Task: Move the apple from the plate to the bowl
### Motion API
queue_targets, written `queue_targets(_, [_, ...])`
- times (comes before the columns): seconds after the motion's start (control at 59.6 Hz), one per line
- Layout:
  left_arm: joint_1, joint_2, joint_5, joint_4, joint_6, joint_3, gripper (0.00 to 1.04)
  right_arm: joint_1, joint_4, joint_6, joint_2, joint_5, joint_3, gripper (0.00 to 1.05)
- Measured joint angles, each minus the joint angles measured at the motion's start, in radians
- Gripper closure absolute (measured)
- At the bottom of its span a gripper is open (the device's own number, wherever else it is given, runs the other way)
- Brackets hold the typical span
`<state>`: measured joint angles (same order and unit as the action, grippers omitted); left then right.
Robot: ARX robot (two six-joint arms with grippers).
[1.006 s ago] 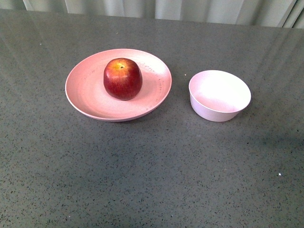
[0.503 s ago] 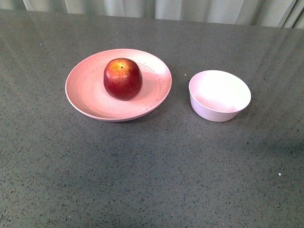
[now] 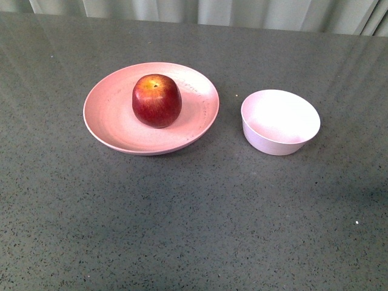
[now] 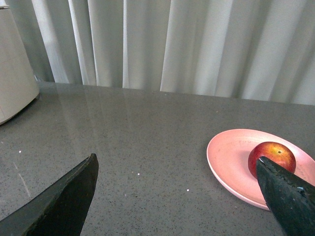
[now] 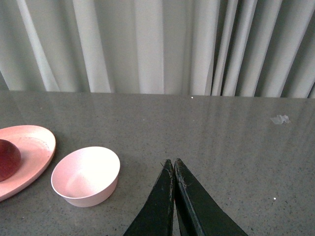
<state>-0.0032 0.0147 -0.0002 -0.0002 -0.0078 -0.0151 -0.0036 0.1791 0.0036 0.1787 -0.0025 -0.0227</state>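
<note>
Grey speckled tabletop (image 3: 194,212), apple (image 3: 156,100) upright on plate (image 3: 106,121), stem dimple up, left hand (image 4: 177,159) spread wide, right hand (image 5: 172,163) closed, empty.

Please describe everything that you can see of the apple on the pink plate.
The apple is round, glossy and dark red, with a yellow-orange patch around its stem dimple, which faces up. It looks whole, with no cut or bite showing. It sits upright near the middle of the plate, resting on the plate's shallow floor, clear of the rim. Only the plate touches it.
</note>
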Motion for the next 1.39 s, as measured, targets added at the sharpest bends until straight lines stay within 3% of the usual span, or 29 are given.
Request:
queue_targets(0.101, [0.000,0.000,0.000,0.000,0.000,0.000,0.09,0.000,-0.166,-0.001,-0.140,0.003,0.000,1.03])
queue_targets(0.352, [0.000,0.000,0.000,0.000,0.000,0.000,0.09,0.000,-0.177,-0.002,-0.171,0.003,-0.001,1.01])
queue_targets(0.688, [0.000,0.001,0.000,-0.002,-0.003,0.000,0.09,0.000,-0.178,-0.001,-0.172,0.003,0.000,0.47])
queue_targets(0.788, [0.019,0.146,0.009,-0.151,-0.098,-0.077,0.09,0.000,-0.178,-0.001,-0.172,0.003,0.000,0.30])
queue_targets(0.956, [0.052,0.513,0.022,0.072,-0.187,-0.154,0.09,0.001,-0.178,-0.001,-0.174,0.003,0.000,0.07])
queue_targets(1.174, [0.003,1.004,0.029,0.423,-0.241,-0.279,0.09,0.001,-0.178,-0.001,-0.174,0.003,0.000,0.09])
queue_targets(1.392, [-0.151,1.374,0.018,0.573,-0.249,-0.415,0.09,0.002,-0.178,-0.001,-0.174,0.003,0.000,0.09])
